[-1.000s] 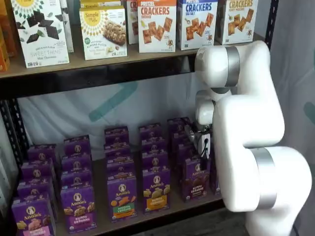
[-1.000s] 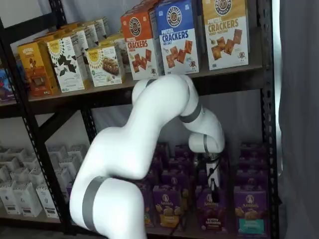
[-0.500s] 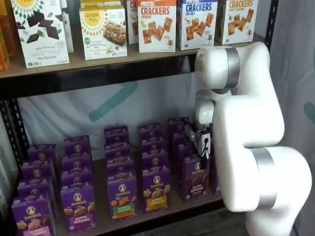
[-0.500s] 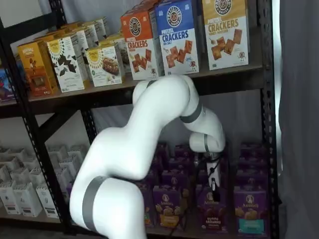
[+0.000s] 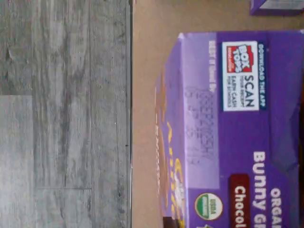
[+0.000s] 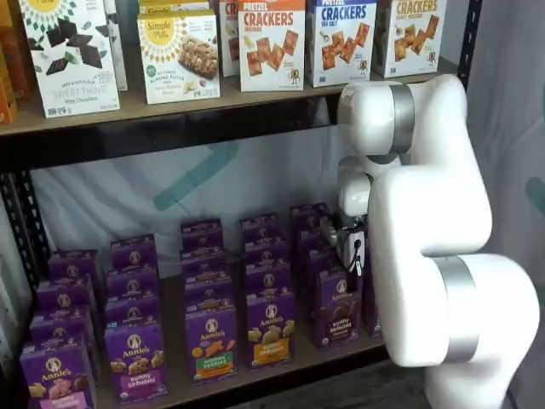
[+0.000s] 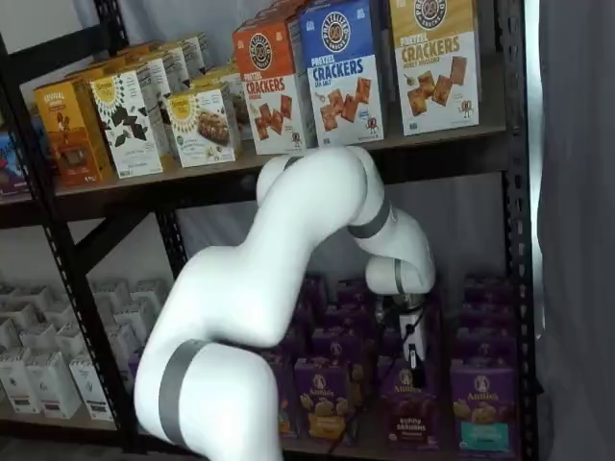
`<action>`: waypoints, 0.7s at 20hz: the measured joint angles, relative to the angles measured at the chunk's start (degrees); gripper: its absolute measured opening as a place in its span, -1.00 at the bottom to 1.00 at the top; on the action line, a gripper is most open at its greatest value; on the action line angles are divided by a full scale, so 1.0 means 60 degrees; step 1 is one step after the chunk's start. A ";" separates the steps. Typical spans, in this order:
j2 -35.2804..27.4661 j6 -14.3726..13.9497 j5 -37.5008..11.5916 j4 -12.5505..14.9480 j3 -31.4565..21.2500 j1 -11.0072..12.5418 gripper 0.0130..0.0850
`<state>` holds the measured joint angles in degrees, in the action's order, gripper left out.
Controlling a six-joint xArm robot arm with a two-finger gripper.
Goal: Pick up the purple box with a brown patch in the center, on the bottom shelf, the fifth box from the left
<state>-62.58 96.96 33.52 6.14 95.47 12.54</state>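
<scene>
Hovering right over the front row of the bottom shelf (image 6: 294, 362), the gripper (image 6: 351, 256) sits directly above the purple box with the brown patch (image 6: 337, 310), the front box of its column, and it looks to have kept its height over the last second, and the box below has not budged. In a shelf view the same box (image 7: 411, 415) stands just under the wrist hardware, with a teal-banded neighbour (image 7: 478, 404) beside it. The fingers are tucked behind the arm (image 6: 426, 221) and the cable, so I cannot tell whether they are spread or closed, or whether they touch the box at all. From the wrist camera, the box's top flap (image 5: 232, 123) fills much of the frame, with the shelf edge and grey floor (image 5: 61, 114) beyond it. My read: alignment over the target is about done, and the grasp itself is not yet confirmed. Neighbouring boxes stand close, so a straight descent matters.
</scene>
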 joint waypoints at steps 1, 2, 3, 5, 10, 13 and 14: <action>0.0001 -0.0011 0.0003 0.0012 0.0000 0.0000 -0.33; 0.0003 0.0004 0.0012 0.0000 0.0002 0.0002 -0.33; -0.0001 0.0044 0.0108 -0.0045 0.0044 0.0005 -0.33; -0.0028 0.0157 0.0467 -0.0165 0.0201 0.0014 -0.33; 0.0254 0.0369 0.0506 -0.0358 -0.0123 0.0063 -0.33; 0.0571 0.0848 0.0334 -0.0889 -0.0555 0.0103 -0.33; 0.0702 0.0909 0.0321 -0.0946 -0.0705 0.0116 -0.33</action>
<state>-58.37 102.41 35.45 0.47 91.24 13.24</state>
